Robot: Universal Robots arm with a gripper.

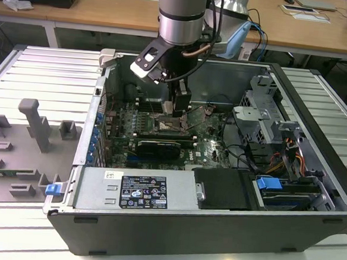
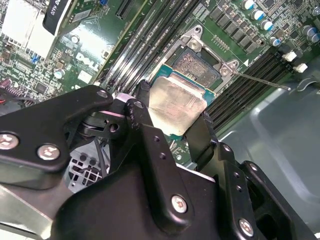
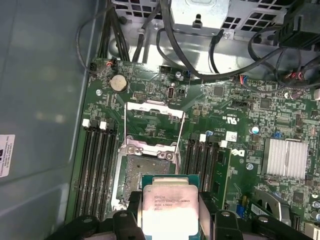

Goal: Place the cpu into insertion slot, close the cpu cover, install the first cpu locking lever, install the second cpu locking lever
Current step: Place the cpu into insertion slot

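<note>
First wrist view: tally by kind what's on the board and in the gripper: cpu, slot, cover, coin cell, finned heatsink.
cpu: 1, held in the gripper
slot: 1, empty
cover: 1, open
coin cell: 1
heatsink: 1
Total: 5

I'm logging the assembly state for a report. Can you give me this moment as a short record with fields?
gripper: shut on the cpu
cpu position: held close to the insertion slot, not seated in it
insertion slot: empty, pin field exposed
cpu cover: open, swung up off the slot
locking lever: released, standing out to the side of the slot
</note>
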